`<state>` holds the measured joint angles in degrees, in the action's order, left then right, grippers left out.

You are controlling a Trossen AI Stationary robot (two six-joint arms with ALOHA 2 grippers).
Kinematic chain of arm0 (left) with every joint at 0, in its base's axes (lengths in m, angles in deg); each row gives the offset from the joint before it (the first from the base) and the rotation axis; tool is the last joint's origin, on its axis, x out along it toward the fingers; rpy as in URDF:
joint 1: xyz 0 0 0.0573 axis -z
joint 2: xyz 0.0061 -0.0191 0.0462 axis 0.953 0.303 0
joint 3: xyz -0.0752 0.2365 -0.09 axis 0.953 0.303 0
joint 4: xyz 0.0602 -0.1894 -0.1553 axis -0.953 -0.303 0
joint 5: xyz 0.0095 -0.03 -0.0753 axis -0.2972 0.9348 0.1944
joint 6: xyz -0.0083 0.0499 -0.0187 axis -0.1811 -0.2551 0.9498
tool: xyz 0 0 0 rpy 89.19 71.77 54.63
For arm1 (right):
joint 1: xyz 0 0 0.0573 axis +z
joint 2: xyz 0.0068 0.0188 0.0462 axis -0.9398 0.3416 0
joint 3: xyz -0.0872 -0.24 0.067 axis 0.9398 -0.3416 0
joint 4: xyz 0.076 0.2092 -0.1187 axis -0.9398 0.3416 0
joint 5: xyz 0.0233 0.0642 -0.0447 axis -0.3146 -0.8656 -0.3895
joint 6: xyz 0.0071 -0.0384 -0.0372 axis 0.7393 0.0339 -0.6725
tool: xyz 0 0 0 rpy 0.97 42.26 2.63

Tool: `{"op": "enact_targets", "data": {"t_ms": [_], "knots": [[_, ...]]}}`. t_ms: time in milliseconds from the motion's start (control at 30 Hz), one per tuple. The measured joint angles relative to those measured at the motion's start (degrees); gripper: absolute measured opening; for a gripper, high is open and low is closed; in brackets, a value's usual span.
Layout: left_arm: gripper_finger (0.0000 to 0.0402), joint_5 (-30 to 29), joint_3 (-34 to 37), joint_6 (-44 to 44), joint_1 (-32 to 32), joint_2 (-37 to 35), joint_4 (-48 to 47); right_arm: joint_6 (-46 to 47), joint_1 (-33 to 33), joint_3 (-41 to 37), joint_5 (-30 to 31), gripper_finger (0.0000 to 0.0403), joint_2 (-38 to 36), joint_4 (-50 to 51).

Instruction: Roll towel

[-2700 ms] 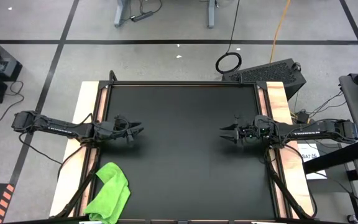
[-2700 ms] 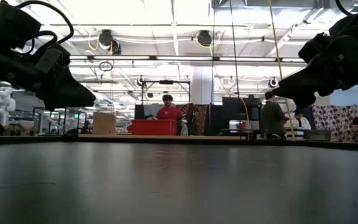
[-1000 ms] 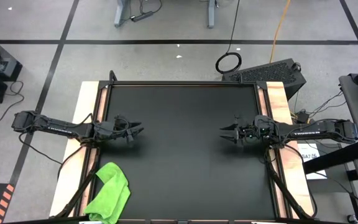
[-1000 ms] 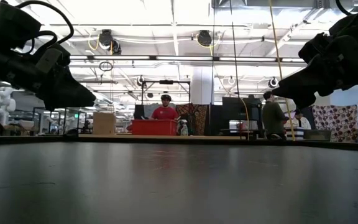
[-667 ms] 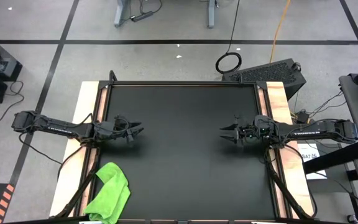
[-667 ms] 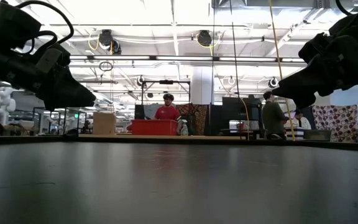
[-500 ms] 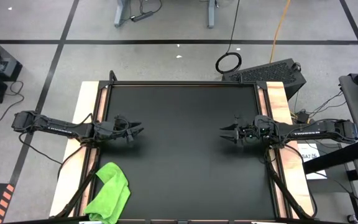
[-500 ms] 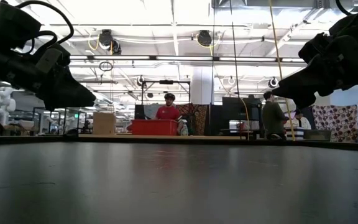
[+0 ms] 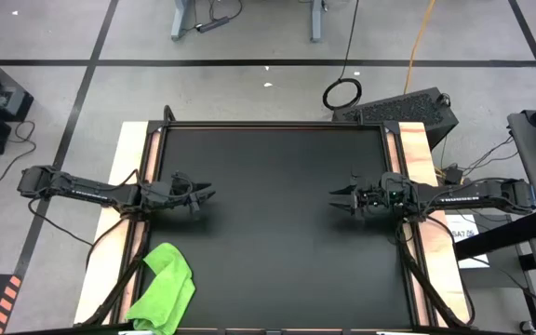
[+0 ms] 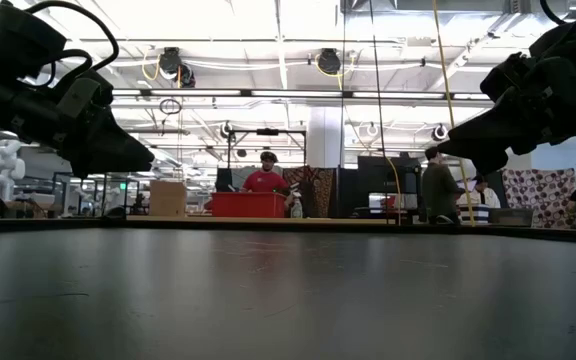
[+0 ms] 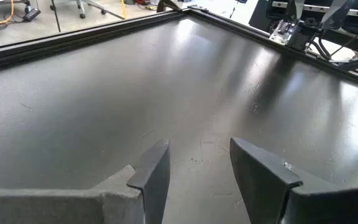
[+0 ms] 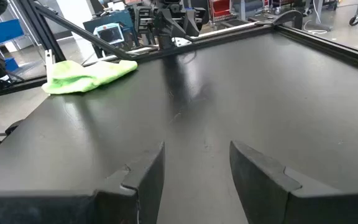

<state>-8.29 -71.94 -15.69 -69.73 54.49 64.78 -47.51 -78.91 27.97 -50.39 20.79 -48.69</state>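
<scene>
- High view: towel point(image 9: 163, 288) crumpled in a heap at the near left corner of the desk point(image 9: 277, 233), partly over the edge. Well apart from both sets of jaws; nearer the left gripper point(image 9: 207, 194), behind and to the side of its tips. Right gripper point(image 9: 336, 197) across the desk, tips pointing toward the left one. Nothing rolled yet, so reach-and-spread judged the step in hand.
- Low view: both grippers hanging above the desk, nothing held. Towel not in view here.
- Left wrist view: left jaws apart, bare desk between them, no cloth ahead. Need to swing back toward the towel before descending.
- Right wrist view: right jaws apart, empty; towel point(image 12: 89, 76) far ahead and off to one side, well clear of the tips.
- To do well: pinch a single corner layer, not the whole bunch; drag to mid-desk, flatten with both grippers, then roll from one edge evenly. Risk: cloth slipping off the desk edge.
</scene>
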Motion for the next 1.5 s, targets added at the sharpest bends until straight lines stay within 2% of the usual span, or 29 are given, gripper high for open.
{"op": "enact_targets", "data": {"t_ms": [233, 567, 1033, 1500], "knots": [[0.0173, 0.0, 0.0, 0.0, 0.0, 0.0, 0.0, 0.0, 0.0, 0.0, 0.5, 0.0171, 0.0, -3.7], [0.0173, 0.0, 0.0, 0.0, 0.0, 0.0, 0.0, 8.7, 0.0, 0.0, 1.1, 0.0171, 0.0, -13.3], [0.0173, 0.0, 0.0, 0.0, 0.0, 0.0, 0.0, 14.2, 0.0, 0.0, 1.2, 0.0171, 0.0, -15.2], [0.0173, 0.0, 0.0, 0.0, 0.0, 0.0, 0.0, 14.7, 0.0, 0.0, 1.2, 0.0171, 0.0, -15.7]]}}
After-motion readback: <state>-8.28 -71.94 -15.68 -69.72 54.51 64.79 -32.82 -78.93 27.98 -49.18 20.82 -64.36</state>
